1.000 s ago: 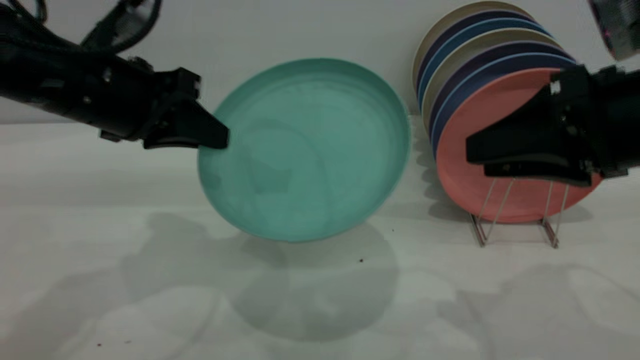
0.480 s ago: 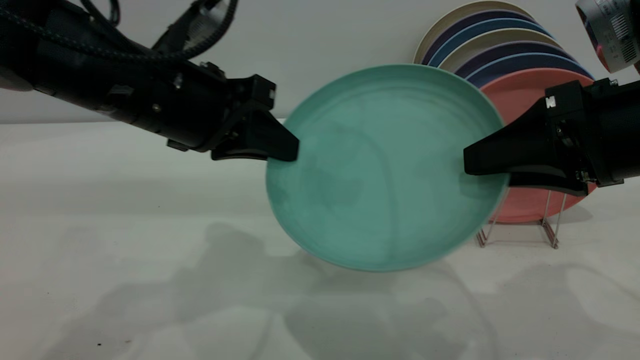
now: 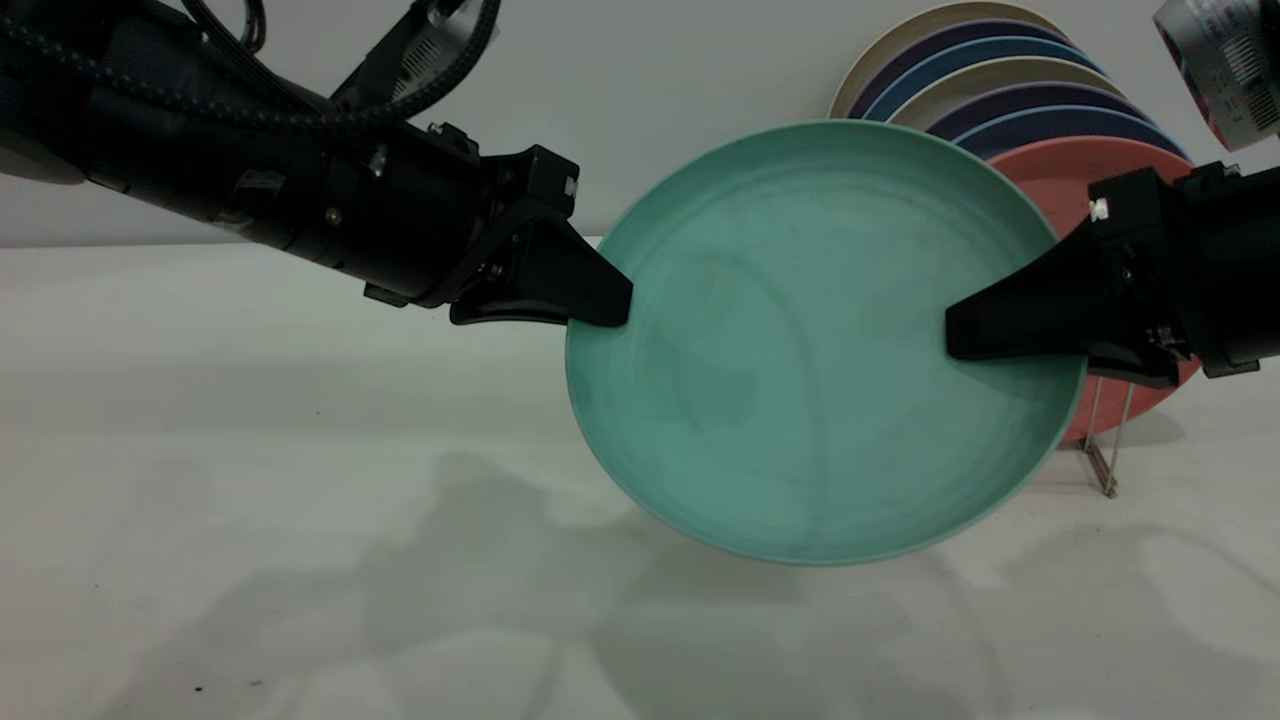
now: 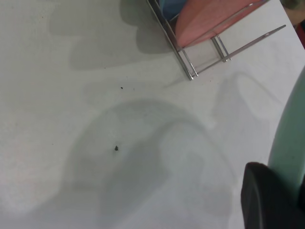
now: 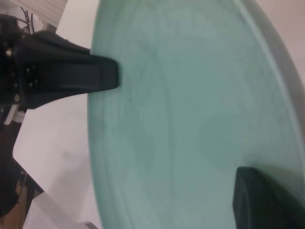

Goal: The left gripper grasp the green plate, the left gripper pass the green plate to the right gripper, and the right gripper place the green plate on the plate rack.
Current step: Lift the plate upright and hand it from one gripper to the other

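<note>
The green plate (image 3: 800,380) hangs tilted in the air between both arms, in front of the plate rack (image 3: 1105,465). My left gripper (image 3: 610,305) is shut on its left rim; in the left wrist view one of its fingers (image 4: 267,200) presses against the plate's edge (image 4: 290,138). My right gripper (image 3: 955,340) has closed on the plate's right rim, one finger over the plate's face and the other behind it. In the right wrist view the plate (image 5: 190,119) fills the picture, with the left gripper (image 5: 112,74) at its far rim and one of my right fingers (image 5: 267,200) on its face.
The rack holds a salmon-pink plate (image 3: 1060,165) at the front and several blue and beige plates (image 3: 980,75) behind it. The rack's rails (image 4: 188,67) and the pink plate (image 4: 209,21) also show in the left wrist view. The white table (image 3: 250,500) stretches out below.
The left gripper has carried the green plate to the right, until its right rim lies between the right gripper's fingers and covers most of the pink plate. The right gripper has barely moved.
</note>
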You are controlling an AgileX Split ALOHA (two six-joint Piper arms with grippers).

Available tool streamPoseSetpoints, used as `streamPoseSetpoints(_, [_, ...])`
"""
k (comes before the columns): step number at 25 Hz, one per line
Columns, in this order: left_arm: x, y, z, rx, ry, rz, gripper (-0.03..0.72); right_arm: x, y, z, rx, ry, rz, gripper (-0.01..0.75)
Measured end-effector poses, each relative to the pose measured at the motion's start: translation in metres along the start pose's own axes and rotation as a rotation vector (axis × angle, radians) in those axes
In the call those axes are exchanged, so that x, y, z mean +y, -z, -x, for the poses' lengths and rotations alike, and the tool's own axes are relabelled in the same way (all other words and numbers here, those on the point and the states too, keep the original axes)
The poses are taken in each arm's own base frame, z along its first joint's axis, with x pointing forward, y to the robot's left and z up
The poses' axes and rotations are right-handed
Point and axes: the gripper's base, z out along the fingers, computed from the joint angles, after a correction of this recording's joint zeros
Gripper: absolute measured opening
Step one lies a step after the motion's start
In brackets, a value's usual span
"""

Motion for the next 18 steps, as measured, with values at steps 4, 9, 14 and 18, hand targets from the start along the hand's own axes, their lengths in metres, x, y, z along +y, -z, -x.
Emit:
streamPoseSetpoints(4, [0.004, 0.005, 0.002, -0.011, 0.105, -0.017, 0.037, 0.001, 0.000, 0.001, -0.007, -0.005, 0.008, 0.090])
streamPoseSetpoints(9, [0.008, 0.016, 0.004, 0.003, 0.140, -0.133, 0.141, 0.002, 0.000, 0.002, -0.012, -0.003, 0.025, 0.082])
streamPoseSetpoints(14, [0.021, 0.033, 0.004, 0.030, 0.136, -0.183, 0.346, 0.002, 0.000, 0.001, -0.004, 0.009, 0.024, 0.082])
streamPoseSetpoints(18, [0.035, 0.042, -0.003, 0.110, 0.099, -0.140, 0.482, 0.002, 0.000, 0.000, 0.002, 0.025, 0.025, 0.082])
